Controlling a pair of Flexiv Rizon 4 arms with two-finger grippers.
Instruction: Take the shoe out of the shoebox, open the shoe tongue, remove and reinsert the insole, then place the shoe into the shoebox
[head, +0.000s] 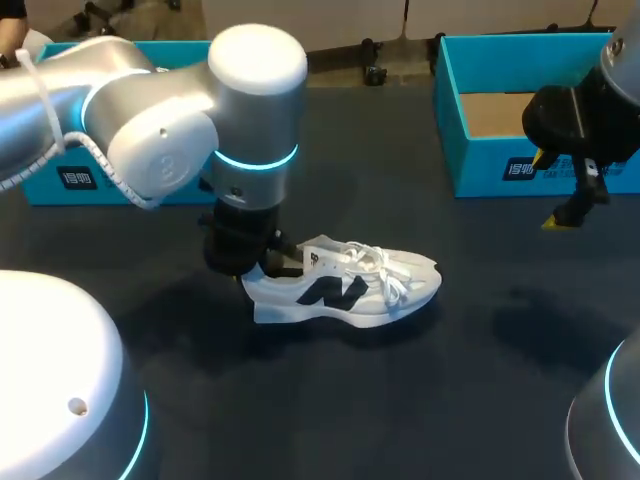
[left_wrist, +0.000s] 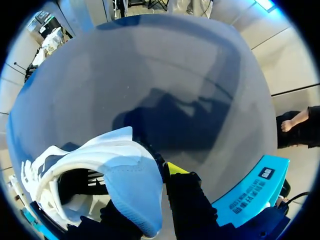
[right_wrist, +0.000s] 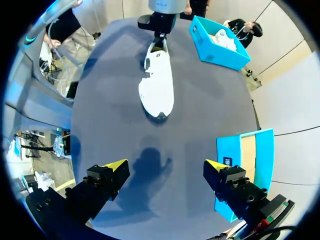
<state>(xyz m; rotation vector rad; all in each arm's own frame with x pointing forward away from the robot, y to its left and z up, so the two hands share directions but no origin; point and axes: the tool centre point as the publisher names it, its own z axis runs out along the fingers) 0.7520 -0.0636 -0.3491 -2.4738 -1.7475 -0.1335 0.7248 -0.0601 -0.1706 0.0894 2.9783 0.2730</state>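
Left pincer (head: 262, 262): clamped on the heel (left_wrist: 135, 190) of the shoe (head: 345, 287). One yellow tip sits against the outside of the heel and the other finger is hidden under the collar, so grip depth can't be read.

Shoe: out of the box, held upright just above mid counter (head: 420, 400), heel left, toe right. Laces (head: 385, 270) look tied and lie loose over the tongue (head: 345, 256).

Right pincer (right_wrist: 165, 167): spread wide, holding nothing. It hangs over the counter at the right, well apart from the shoe and just near of the open shoebox (head: 445, 100) at far right. A second teal box (head: 40, 185) sits at far left behind the left arm.

Judged step: extraction done, tongue opening is next.

How to do it well:
- The left arm acts as an anchor — press the heel down and leftward so the sole remains flat.
- The right arm comes in from the toe side, low over the laces, fingers narrowed before contact.
- Catch the top edge of the tongue, not a lace loop — a loop would drag the whole shoe.
- Pull up and toward the toe, against the heel grip.
- Risk: the shoe pivots around the heel clamp if the pull goes sideways.
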